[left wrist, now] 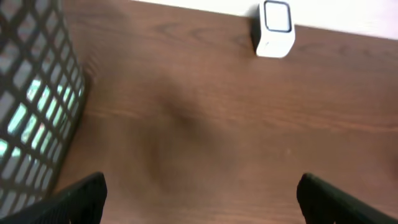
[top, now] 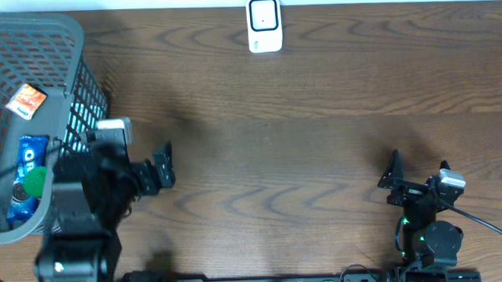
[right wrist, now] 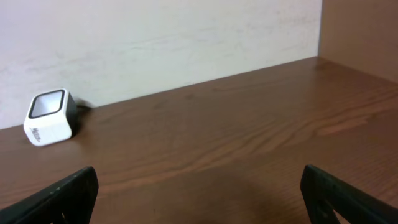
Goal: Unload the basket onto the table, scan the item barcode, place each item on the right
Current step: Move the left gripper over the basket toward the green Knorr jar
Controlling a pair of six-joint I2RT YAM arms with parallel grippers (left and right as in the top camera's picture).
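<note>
The white barcode scanner (top: 264, 25) stands at the table's far edge, centre, and also shows in the left wrist view (left wrist: 275, 30) and the right wrist view (right wrist: 50, 117). Packaged items lie in the grey basket (top: 61, 89) at the left: an orange packet (top: 25, 100), a blue packet (top: 30, 161) and something green (top: 36, 180). My left gripper (top: 166, 166) hovers just right of the basket, open and empty (left wrist: 202, 183). My right gripper (top: 419, 162) stands open near the front right with nothing between its fingers (right wrist: 200, 174).
The basket's mesh wall (left wrist: 31, 112) is close on the left of the left gripper. A pale wall (right wrist: 161, 37) runs behind the scanner. Bare brown tabletop (top: 302, 156) lies between the two arms.
</note>
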